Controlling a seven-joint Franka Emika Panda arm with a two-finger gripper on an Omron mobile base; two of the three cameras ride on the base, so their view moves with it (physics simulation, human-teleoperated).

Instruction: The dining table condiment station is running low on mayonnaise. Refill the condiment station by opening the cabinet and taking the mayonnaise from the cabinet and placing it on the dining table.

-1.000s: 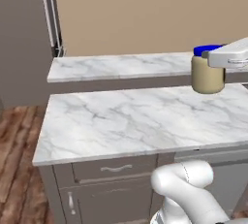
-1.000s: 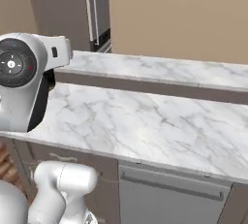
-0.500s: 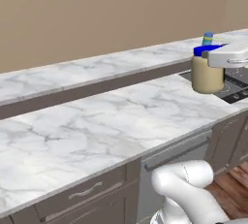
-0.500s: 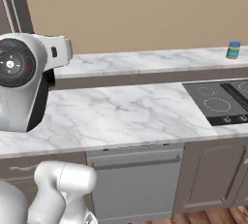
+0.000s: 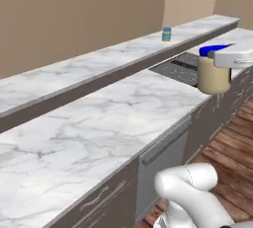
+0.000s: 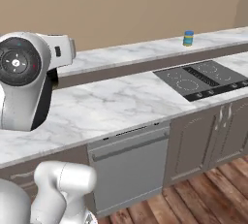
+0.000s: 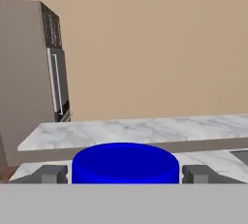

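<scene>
A: What is changed against the earlier pictures?

B: The whole scene is shifted in both base views, so the camera is moved, not the things. The black cooktop panel (image 6: 206,80) is now seen more fully, and the small jar with blue lid and teal and yellow body (image 5: 167,34) on the raised marble ledge (image 5: 74,71) is seen further left. The small round cream-beige mayonnaise jar with dark blue lid (image 5: 213,69) is kept at the same place relative to the arm.

A: How is the jar held?

B: It is gripped by the two-finger gripper (image 5: 232,60) at lid height, with the jaws set wide around it, and it is carried in the air above the edge of the long white grey-veined marble kitchen counter (image 5: 94,128), near the cooktop.

A: What is hidden or hard to see?

B: In the hand view only the blue lid is seen; the body is cut off. In the right base view the gripper is covered by the arm. No label or writing can be read.
</scene>
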